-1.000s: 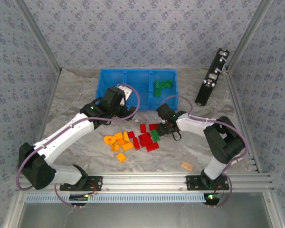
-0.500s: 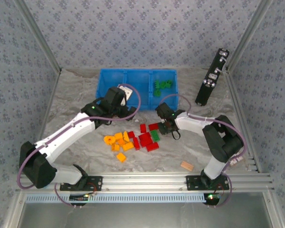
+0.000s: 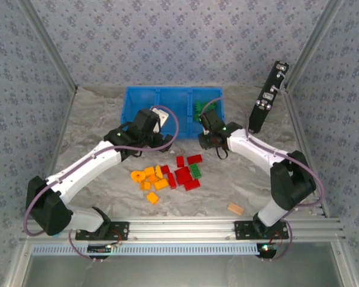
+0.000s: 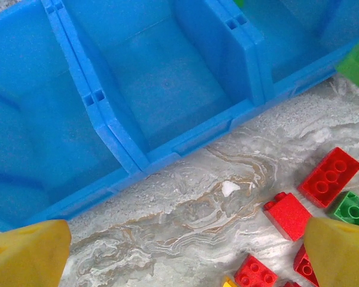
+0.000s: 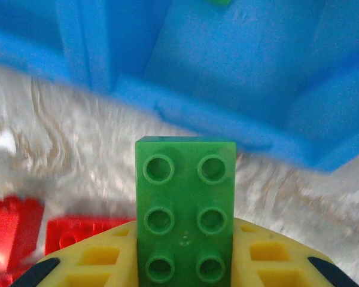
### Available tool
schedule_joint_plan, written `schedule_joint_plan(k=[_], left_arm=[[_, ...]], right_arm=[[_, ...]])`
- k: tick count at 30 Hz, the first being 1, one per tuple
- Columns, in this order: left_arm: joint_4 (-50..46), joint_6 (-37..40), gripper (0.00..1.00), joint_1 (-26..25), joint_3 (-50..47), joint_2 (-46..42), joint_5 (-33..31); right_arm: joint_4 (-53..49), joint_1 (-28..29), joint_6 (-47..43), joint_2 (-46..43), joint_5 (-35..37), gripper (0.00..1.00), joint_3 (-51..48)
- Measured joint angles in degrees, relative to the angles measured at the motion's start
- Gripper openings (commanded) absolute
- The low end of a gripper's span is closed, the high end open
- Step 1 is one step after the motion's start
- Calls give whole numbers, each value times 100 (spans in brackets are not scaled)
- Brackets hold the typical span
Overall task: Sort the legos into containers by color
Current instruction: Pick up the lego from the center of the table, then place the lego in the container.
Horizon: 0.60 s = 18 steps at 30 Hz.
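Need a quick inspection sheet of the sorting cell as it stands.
Surface: marbled grey table, damage nothing seen.
Job's things: blue tray, green bricks in its right compartment, other two bare; loose bricks, red, orange, green, in front.
Clutter: tan block near right base; black device far right.
Grippers: left pincer open, empty; right pincer shut on green brick near tray's front wall.
Cables: purple cables along both arms, snags nothing seen.
Surroundings: patterned walls, metal frame.

Lab test cell, aluminium frame [image 3: 227, 226], patterned walls [image 3: 179, 42]
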Motion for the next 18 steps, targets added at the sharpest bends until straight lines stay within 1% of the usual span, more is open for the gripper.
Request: schedule_joint_plan(k=[8, 14, 18], left_arm=[[-15, 39, 100, 92, 2, -162, 4], [11, 28, 100, 90, -83, -219, 0], [28, 9, 100, 90, -212, -323, -2]], right_arm=[[306, -555, -177, 1220, 37, 28, 1182], [341, -734, -203, 2041, -48, 28, 1875], [350, -822, -203, 2393, -116, 28, 2072]])
